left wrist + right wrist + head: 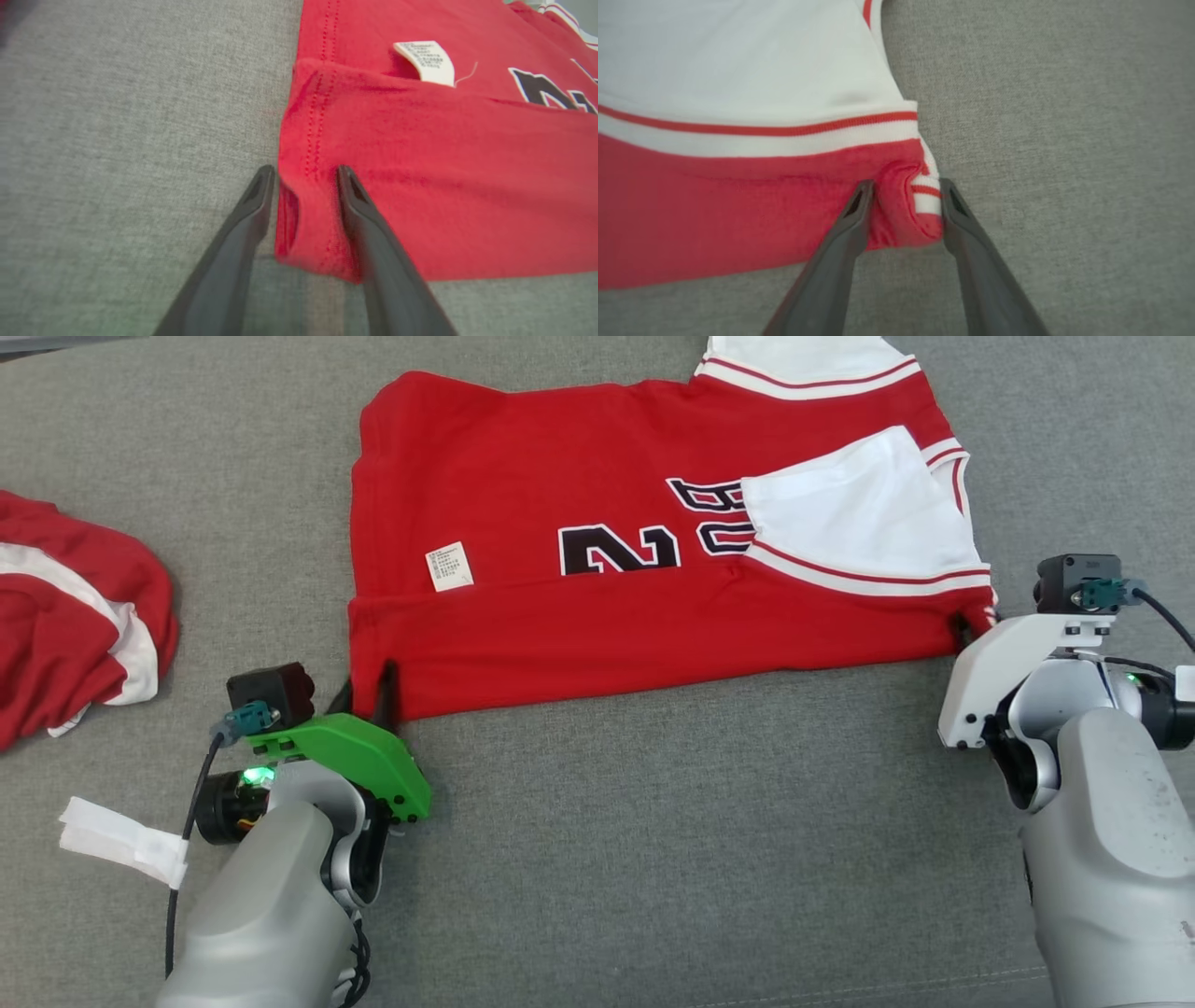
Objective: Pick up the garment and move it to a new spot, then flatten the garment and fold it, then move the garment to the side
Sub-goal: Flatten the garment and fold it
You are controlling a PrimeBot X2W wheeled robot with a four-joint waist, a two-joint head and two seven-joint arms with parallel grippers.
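Note:
The red jersey (523, 457) with white sleeves and dark lettering lies spread on the grey cloth surface (672, 859), its near edge turned up in a band. My left gripper (366, 695) is at the near left corner; in the left wrist view it (303, 172) is closing on the jersey (444, 186), the hem bunched between its fingers. At the near right corner my right gripper (966, 630) pinches the red and white-striped corner. The right wrist view shows that gripper (906, 186) with a lump of jersey (714, 196) squeezed between the two fingers.
A second red-and-white garment (65, 607) lies crumpled at the left edge. A white tape tag (121, 840) hangs off my left arm's cable. Bare grey surface (1064, 140) stretches in front of and to the right of the jersey.

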